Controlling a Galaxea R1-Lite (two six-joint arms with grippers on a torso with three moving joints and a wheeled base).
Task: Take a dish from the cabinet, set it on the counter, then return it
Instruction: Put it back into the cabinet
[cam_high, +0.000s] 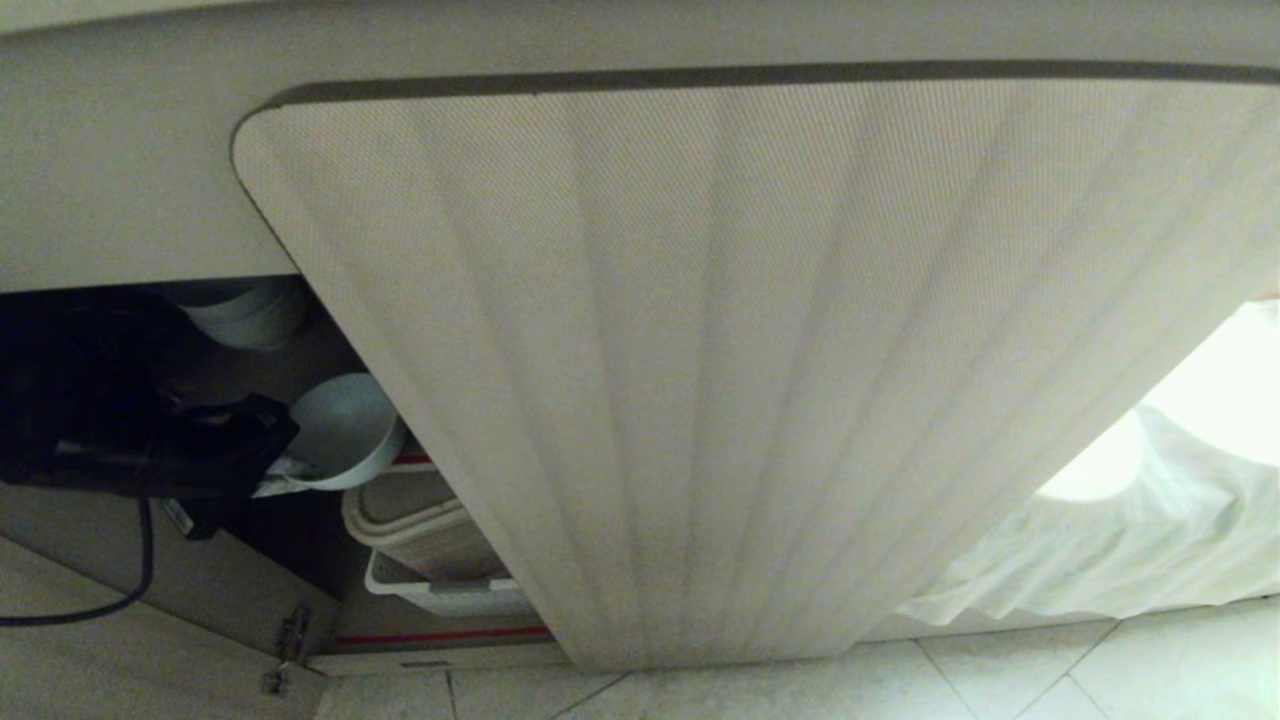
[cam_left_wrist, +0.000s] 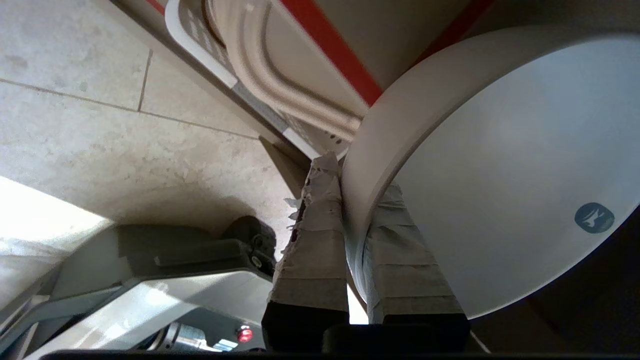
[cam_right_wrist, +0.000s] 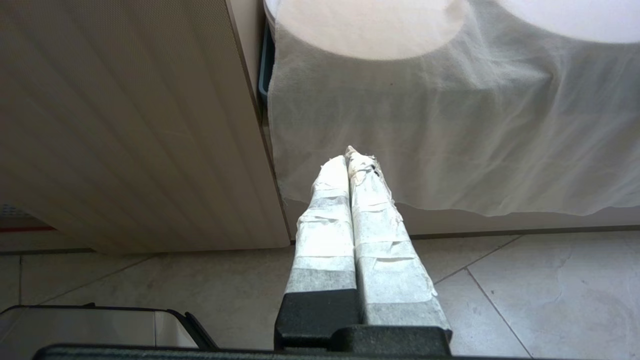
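The dish (cam_high: 345, 430), a white round bowl, hangs tilted at the mouth of the open cabinet, just above a red-edged shelf (cam_high: 410, 460). My left gripper (cam_high: 278, 478) reaches in from the left and is shut on its rim. In the left wrist view the taped fingers (cam_left_wrist: 320, 235) pinch the dish (cam_left_wrist: 500, 175) wall, one outside and one inside; the left gripper (cam_left_wrist: 357, 175) holds it near the edge. The fluted cabinet door (cam_high: 750, 350) stands closed. My right gripper (cam_right_wrist: 350, 157) is parked low, shut and empty. The counter is out of view.
A stack of white bowls (cam_high: 250, 310) sits deeper on the upper shelf. Below are a beige bin (cam_high: 420, 520) and a white basket (cam_high: 440, 595). A white cloth (cam_high: 1150, 530) hangs right of the door. Tiled floor (cam_high: 900, 685) lies underneath; a door hinge (cam_high: 290, 635) is at lower left.
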